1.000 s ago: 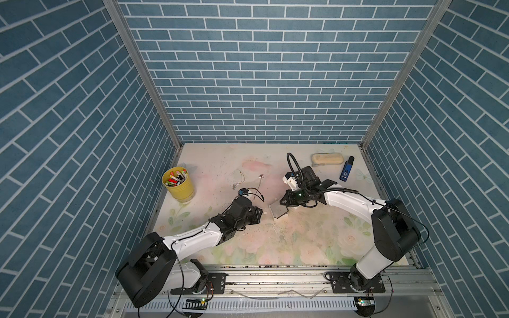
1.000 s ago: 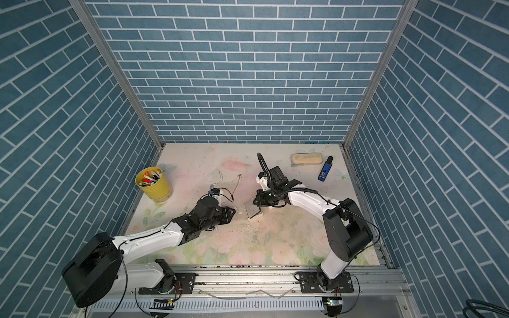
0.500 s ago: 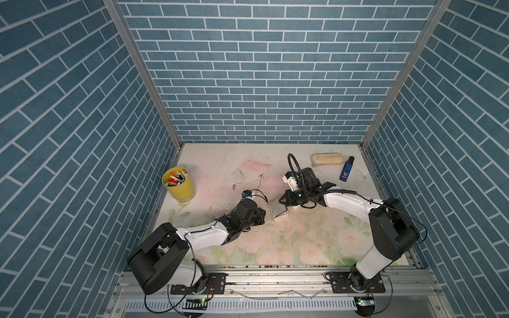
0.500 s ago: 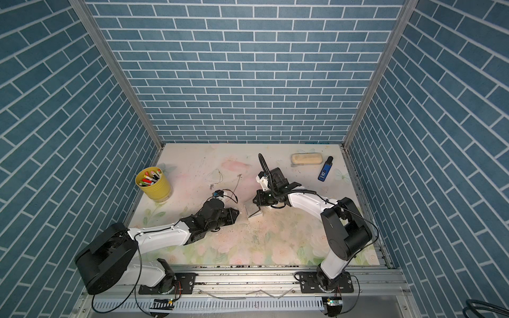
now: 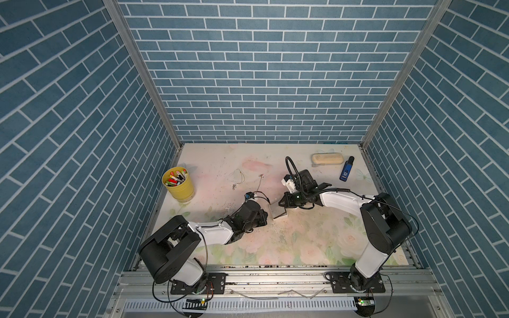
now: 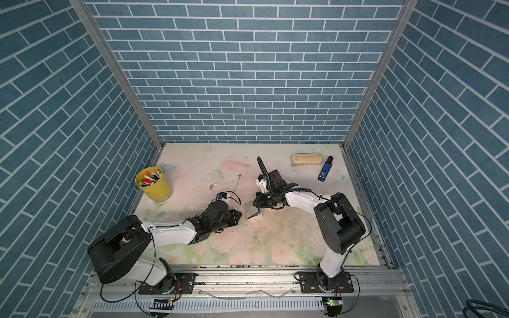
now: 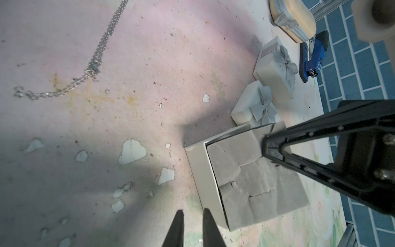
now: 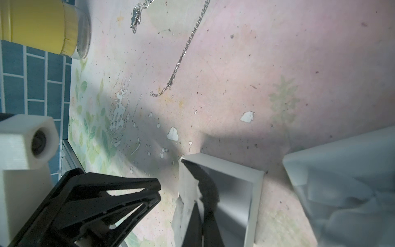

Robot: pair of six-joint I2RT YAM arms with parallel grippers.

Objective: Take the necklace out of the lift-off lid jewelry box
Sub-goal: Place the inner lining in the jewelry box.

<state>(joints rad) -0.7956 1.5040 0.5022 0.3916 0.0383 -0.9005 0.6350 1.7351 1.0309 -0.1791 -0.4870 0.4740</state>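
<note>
Open jewelry box point(image 5: 276, 211) point(image 6: 253, 212) sits mid-table point(image 5: 303, 234) between the two arms, lid off. In the left wrist view its white wall point(image 7: 201, 175) frames a grey foam insert point(image 7: 256, 181) scored into squares. Right claw point(image 5: 283, 205) point(image 8: 201, 205) is clenched on the grey insert, which is tilted up out of the box; in the left wrist view its tip point(image 7: 267, 147) meets the insert on the side away from the left arm. Left claw point(image 5: 265, 216) point(image 7: 193, 210) is low over the table just beside the box's outer wall, fingers nearly together with a narrow gap and nothing between them; cannot tell whether it touches the wall. The necklace point(image 5: 260, 181) point(image 6: 238, 183) point(image 7: 92, 71) point(image 8: 181, 57), a silver chain, lies stretched out on the bare table, outside the box and apart from it, on the far side of the left claw. A finer necklace point(image 5: 234, 187) point(image 6: 211, 186) point(image 8: 135, 21) lies near it, toward the yellow cup point(image 5: 180, 187) of markers by the left wall; cannot tell which of the two came from the box. Two pale boxes with grey bows, a small one point(image 7: 254, 109) just beside the open box and a larger one point(image 7: 275, 72) behind it, show in the left wrist view, and one of them in the right wrist view too. Tan case point(image 5: 327, 159) and blue device point(image 5: 346, 172) lie at the back right, well apart from the box
</note>
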